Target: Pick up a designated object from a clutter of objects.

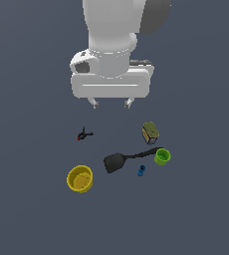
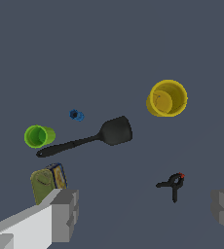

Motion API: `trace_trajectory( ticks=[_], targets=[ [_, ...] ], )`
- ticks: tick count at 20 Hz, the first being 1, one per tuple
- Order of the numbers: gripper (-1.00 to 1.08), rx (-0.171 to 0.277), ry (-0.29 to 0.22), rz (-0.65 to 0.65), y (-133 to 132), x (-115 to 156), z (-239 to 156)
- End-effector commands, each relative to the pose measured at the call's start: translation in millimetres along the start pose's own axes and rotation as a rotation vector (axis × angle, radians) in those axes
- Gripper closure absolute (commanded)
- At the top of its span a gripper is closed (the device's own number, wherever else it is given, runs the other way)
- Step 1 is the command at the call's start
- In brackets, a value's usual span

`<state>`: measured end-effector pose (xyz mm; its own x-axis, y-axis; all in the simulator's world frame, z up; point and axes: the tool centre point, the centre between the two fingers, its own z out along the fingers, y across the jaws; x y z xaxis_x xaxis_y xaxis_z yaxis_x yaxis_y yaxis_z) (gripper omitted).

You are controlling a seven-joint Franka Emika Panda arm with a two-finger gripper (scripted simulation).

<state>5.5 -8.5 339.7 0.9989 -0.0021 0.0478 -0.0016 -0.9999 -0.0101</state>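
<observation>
The all-black spatula (image 1: 121,160) (image 2: 97,136) lies flat on the dark floor, its broad blade toward the yellow cup and its thin handle reaching toward the green cup. My gripper (image 1: 111,103) (image 2: 143,214) hangs high above the clutter, open, with nothing between its fingers (image 2: 65,214). It is above and behind the spatula in the exterior view, well apart from it.
A yellow cup (image 1: 80,179) (image 2: 167,98), a smaller green cup (image 1: 162,156) (image 2: 38,136), a tiny blue cylinder (image 1: 141,171) (image 2: 76,115), an olive box (image 1: 151,132) (image 2: 46,183) and a small black clamp with red tips (image 1: 84,134) (image 2: 173,184) surround the spatula.
</observation>
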Motion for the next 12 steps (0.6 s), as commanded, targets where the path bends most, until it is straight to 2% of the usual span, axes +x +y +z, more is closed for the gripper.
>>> trace_trajectory(
  ticks=[1, 12],
  targets=[
    [-0.92, 0.000, 0.000, 0.000, 0.0, 0.0, 0.0],
    [-0.92, 0.020, 0.015, 0.022, 0.6, 1.6, 1.3]
  ],
)
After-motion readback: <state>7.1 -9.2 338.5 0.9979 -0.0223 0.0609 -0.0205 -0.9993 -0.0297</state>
